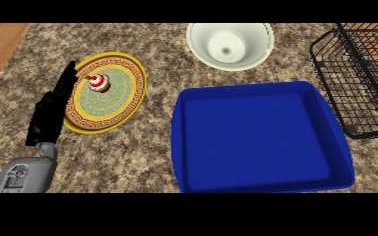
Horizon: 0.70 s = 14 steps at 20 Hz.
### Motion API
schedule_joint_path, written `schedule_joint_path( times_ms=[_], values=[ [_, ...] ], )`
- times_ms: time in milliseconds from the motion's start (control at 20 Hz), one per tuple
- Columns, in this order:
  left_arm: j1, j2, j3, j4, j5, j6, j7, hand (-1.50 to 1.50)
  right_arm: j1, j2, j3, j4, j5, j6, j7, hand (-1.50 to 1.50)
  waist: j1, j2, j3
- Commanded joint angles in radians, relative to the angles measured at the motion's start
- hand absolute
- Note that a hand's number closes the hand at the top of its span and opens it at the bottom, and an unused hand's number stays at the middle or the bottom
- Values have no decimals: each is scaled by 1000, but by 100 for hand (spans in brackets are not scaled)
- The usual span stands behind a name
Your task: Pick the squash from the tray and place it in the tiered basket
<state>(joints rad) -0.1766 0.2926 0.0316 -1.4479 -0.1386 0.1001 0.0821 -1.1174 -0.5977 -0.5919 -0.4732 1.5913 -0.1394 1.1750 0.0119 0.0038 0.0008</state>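
Observation:
A blue tray [184, 145] lies on the counter at the lower right, and nothing shows inside it. No squash is visible anywhere. A black wire tiered basket [347, 80] stands at the right edge, partly cut off. My left hand [50, 111] shows at the left, its fingers straight and pointing up along the rim of a plate. My right hand does not show.
A yellow plate [122, 87] with a patterned border holds a small red and white cupcake [99, 83] at the left. A white bowl [229, 45] stands at the back centre. A wooden strip [11, 37] edges the counter at the far left.

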Motion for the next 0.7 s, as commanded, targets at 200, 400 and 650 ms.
schedule_joint_path(
  times_ms=[200, 400, 650],
  values=[
    [-3, 2, 7, -4, -3, -4, 12, 0, 80, 63, -32, -154, 19, -242, 149, -150, -13, -4, -1],
    [59, -31, -23, -16, -28, 18, -31, 0, 93, 73, -32, -235, 65, -313, 142, -150, -5, -3, -2],
    [38, -11, 6, 2, -2, -7, -25, 0, 104, 106, 2, -373, 188, -265, 201, -150, -16, -10, -3]
  ],
)
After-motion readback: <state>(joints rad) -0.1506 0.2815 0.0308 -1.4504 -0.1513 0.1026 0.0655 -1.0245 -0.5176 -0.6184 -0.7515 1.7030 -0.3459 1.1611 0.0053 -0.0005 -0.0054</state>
